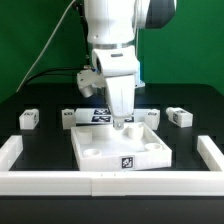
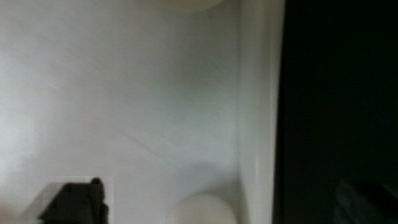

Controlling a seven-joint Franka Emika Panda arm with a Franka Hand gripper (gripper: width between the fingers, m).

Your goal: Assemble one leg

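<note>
The large white square panel lies flat in the middle of the table, with round corner recesses and a tag on its front edge. Several small white legs stand behind it: one at the exterior view's far left, one nearer, two on the right. My gripper points down just above the panel's far side, between its rear recesses. In the wrist view the panel fills the left two-thirds of the picture, one dark finger shows, and my gripper is open and empty over a recess.
The marker board lies behind the panel, partly hidden by the arm. A low white wall runs along the table's front and both sides. Black cables hang behind the arm on the left.
</note>
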